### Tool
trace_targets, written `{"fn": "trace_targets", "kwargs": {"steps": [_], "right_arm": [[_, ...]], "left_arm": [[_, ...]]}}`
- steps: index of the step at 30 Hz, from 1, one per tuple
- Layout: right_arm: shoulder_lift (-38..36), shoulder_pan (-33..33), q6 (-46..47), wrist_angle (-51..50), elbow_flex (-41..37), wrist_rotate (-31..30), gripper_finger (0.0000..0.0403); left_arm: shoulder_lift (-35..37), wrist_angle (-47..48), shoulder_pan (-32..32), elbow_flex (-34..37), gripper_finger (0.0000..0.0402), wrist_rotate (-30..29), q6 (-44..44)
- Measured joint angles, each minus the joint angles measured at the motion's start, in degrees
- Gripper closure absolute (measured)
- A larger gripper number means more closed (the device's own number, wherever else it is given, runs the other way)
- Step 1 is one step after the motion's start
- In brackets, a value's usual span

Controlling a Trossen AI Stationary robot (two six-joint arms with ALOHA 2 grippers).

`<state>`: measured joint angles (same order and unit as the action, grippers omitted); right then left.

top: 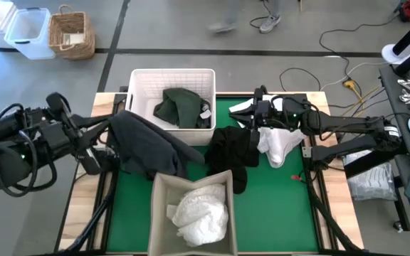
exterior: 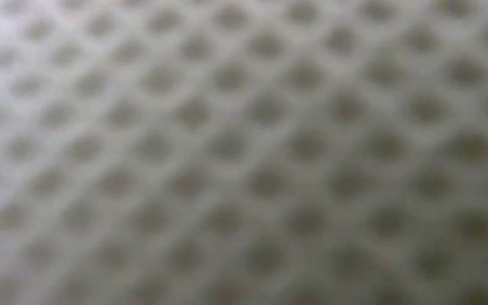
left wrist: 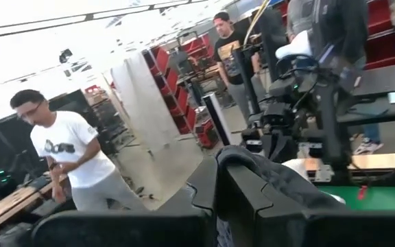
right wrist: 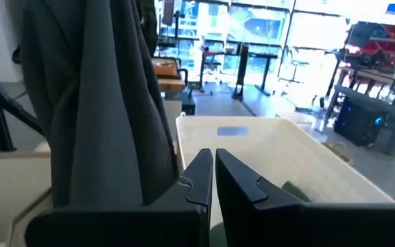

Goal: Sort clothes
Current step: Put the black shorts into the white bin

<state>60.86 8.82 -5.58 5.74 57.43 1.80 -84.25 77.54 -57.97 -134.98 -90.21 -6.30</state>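
A dark grey garment hangs from my left gripper over the mat's left part, between the white basket and the beige box. It shows as a tall hanging sheet in the right wrist view. A dark green garment lies in the basket. White clothes lie in the box. A black garment and a white one lie on the green mat. Above them my right gripper is shut, level, with nothing showing between its fingers. My left gripper pinches a fold of the dark grey garment between its two shut fingers; the cloth bunches over the fingertips. The fingers come level from the table's left. The garment hangs slack below them, and its lower end reaches toward the box.
A mesh-patterned surface fills the low view. People stand in the room beyond the table. On the floor at the far left are a wicker basket and a white bin. Cables run behind the table.
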Motion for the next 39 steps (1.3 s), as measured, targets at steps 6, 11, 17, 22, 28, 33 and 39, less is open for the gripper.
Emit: {"fn": "trace_targets", "kwargs": {"steps": [6,11,17,22,28,33,39], "right_arm": [[0.04,-0.09,0.43,-1.25,1.14,-0.04,0.0390],[0.04,-0.09,0.46,-1.84,1.14,-0.07,0.0390],[0.07,-0.09,0.56,-2.80,1.14,-0.24,0.0390],[0.07,-0.07,0.61,-2.82,1.14,-0.26,0.0390],[0.07,-0.07,0.61,-3.07,1.14,-0.26,0.0390],[0.07,-0.07,0.61,-3.70,1.16,-0.26,0.0390],[0.07,-0.07,0.61,-3.80,1.16,-0.28,0.0390]], "left_arm": [[0.00,-10.13,5.03,0.00,0.0401,0.04,12.27],[0.00,-23.68,9.36,0.00,0.0401,0.00,25.18],[0.00,-43.88,11.79,0.00,0.0401,0.17,41.46],[-0.02,-58.31,12.12,0.00,0.0401,5.05,52.53],[-0.02,-69.83,12.28,0.00,0.0401,11.65,64.12],[-0.04,-76.37,13.36,0.00,0.0401,17.31,72.11],[-0.17,-77.74,15.99,0.00,0.0401,26.93,74.69]]}}
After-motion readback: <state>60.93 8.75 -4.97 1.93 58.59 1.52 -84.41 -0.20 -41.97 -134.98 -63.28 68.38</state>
